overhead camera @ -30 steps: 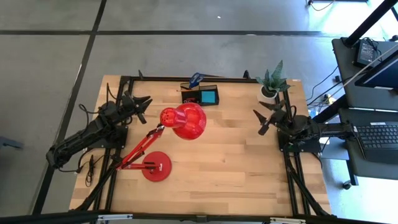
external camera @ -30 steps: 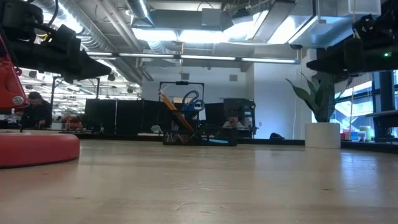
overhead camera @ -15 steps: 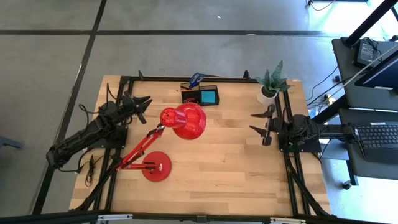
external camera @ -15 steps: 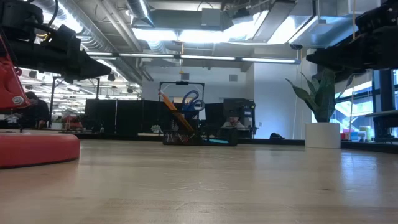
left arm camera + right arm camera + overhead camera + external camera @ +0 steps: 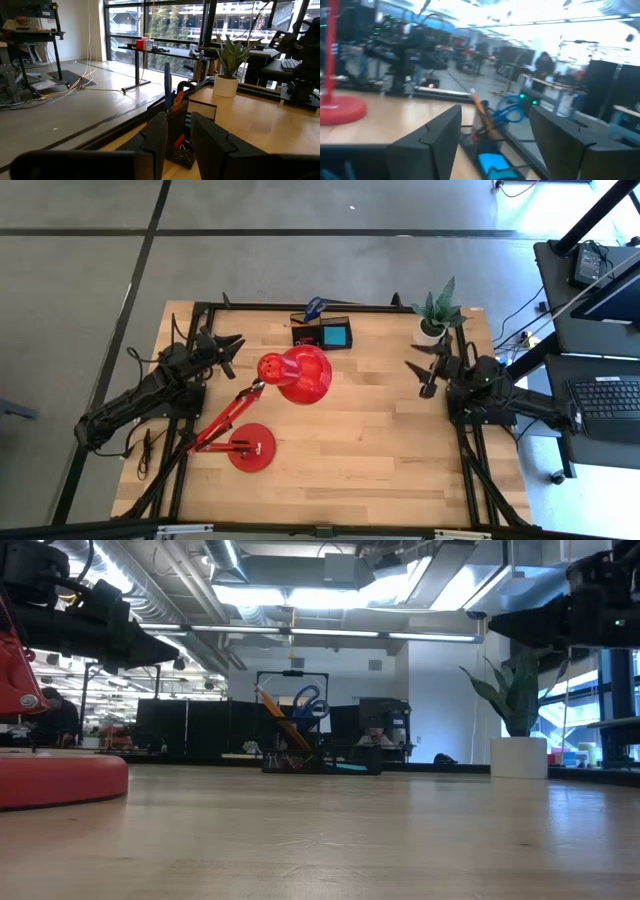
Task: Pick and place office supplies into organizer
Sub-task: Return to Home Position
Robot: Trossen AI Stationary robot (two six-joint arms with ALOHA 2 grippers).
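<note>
The black organizer [image 5: 320, 332] stands at the table's far edge. Blue-handled scissors [image 5: 315, 307], a pencil [image 5: 280, 725] and a blue block [image 5: 336, 337] sit in it; the right wrist view shows the scissors [image 5: 507, 111] and the block [image 5: 492, 165] too. My left gripper [image 5: 230, 350] hovers at the table's left, level, mostly shut and holding nothing, and its fingers frame the organizer [image 5: 187, 132] from afar. My right gripper [image 5: 425, 368] hovers at the table's right, partly open and holding nothing, pointing toward the organizer.
A red desk lamp has its head [image 5: 295, 375] in mid-table, just near of the organizer, and its round base [image 5: 250, 448] toward the near left. A potted plant [image 5: 435, 315] stands at the far right, close to my right gripper. Bare wood lies at the near right.
My right arm has swung about its base. Its gripper turned first toward the table's left edge, then back to slant toward the organizer at the far edge. It has stayed open. Nothing on the table has moved.
</note>
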